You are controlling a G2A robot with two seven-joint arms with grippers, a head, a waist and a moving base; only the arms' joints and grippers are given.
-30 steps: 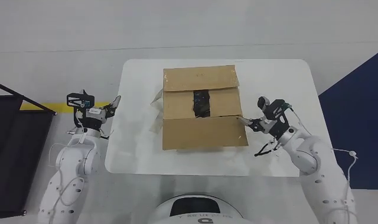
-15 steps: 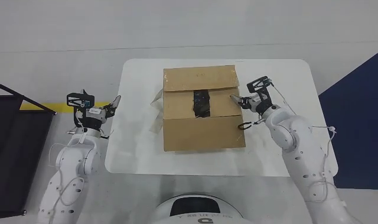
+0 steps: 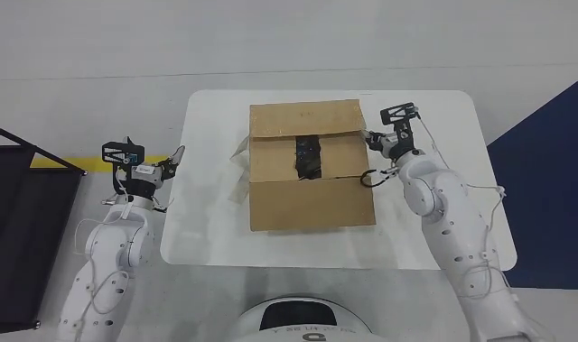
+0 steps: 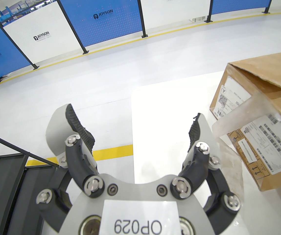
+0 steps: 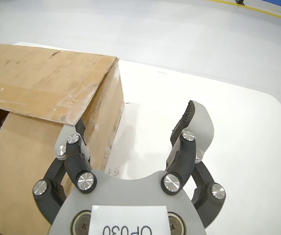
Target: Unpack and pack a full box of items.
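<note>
A: Right gripper (image 3: pixel 368 158) has swung along the box (image 3: pixel 307 202) to its far flap (image 5: pixel 45 84).
B: Its grip?
A: Spread apart, one side at the flap's corner; the box sits just beside it on the surface (image 3: pixel 208 161). Left gripper (image 4: pixel 133 111), spread too, hasn't moved; the box is near it.

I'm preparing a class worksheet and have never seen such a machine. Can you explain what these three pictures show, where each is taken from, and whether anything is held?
This is a two-armed robot at a white rounded table. One picture looks down from above its arms; the other two come from cameras on its wrists. On the table stands a brown cardboard box, its top flaps partly closed, something dark showing in the gap. The left gripper hangs open beside the table's edge, holding nothing. The right gripper is open too, one finger at a flap's corner.
</note>
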